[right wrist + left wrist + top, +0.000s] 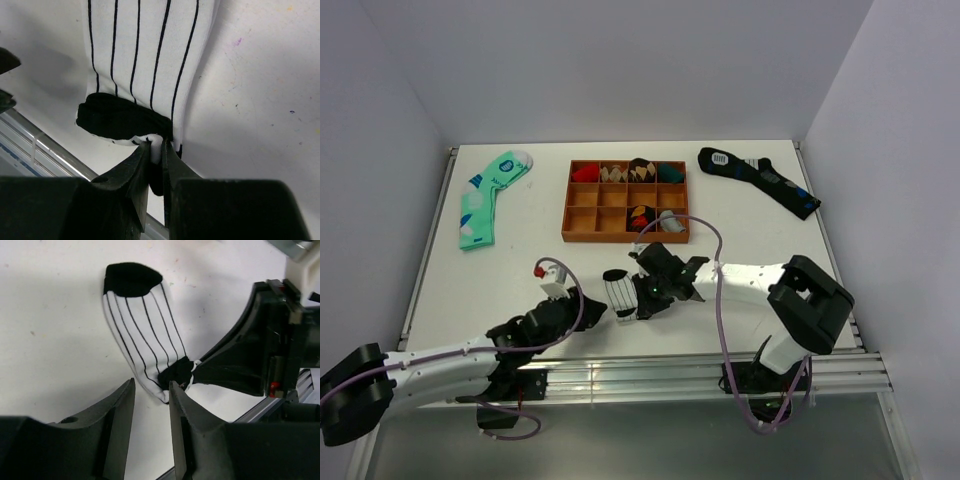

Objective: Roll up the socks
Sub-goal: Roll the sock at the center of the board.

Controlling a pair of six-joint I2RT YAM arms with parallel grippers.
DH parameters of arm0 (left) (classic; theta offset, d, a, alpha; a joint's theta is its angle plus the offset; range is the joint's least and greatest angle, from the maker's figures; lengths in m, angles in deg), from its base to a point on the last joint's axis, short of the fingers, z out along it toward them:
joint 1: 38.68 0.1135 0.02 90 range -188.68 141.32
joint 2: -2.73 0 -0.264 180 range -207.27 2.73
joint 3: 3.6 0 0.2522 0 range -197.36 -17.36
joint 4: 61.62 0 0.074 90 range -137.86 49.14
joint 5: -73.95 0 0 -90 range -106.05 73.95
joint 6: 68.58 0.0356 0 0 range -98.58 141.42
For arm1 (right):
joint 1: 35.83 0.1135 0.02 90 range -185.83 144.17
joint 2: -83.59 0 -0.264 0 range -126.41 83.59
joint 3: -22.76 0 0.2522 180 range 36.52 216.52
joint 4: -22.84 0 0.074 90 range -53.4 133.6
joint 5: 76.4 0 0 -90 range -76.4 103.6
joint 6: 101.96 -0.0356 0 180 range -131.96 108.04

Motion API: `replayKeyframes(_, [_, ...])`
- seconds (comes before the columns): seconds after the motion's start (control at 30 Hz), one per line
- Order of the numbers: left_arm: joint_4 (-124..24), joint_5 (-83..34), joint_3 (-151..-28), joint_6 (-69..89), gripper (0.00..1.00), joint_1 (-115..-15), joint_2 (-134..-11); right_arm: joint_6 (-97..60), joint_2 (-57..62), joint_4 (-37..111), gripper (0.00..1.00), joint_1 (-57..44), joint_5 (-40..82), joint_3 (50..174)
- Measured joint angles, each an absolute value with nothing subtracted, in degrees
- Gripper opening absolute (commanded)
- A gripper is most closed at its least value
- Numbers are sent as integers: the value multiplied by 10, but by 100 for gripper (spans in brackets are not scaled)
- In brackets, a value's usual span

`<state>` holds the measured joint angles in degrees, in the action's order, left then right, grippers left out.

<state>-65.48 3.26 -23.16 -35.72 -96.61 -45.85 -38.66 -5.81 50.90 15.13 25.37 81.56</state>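
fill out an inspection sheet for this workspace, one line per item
surface: white table, faint specks
job's things: striped sock lies flat, not yet rolled
clutter: mint green sock far left; black sock far right; wooden tray holding rolled socks
end effectors: right end effector pinched on the sock's black end; left end effector open beside it
cables: purple cable loops off the right arm; another on the left arm
surroundings: white walls; metal rail at near edge

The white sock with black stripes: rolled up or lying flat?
Flat, not rolled. The white black-striped sock lies stretched on the table; the right gripper pinches its black end.
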Motion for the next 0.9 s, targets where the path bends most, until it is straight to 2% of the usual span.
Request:
replayKeyframes(0.23, [-641, 108, -256, -295, 43, -1047, -462, -373, -72, 539, 9, 151, 256, 838])
replayKeyframes(0.6, [-640, 276, -350, -194, 44, -1222, -601, -349, -118, 583, 9, 148, 281, 891])
replayKeyframes(0.77, [-626, 307, -396, -160, 55, -1240, -655, -339, -130, 601, 9, 137, 300, 905])
replayKeyframes(0.83, [-603, 310, -424, -148, 68, -1242, -670, -330, -134, 608, 8, 129, 312, 909])
replayKeyframes(0.9, [-579, 307, -452, -131, 65, -1242, -680, -322, -137, 617, 8, 119, 322, 911])
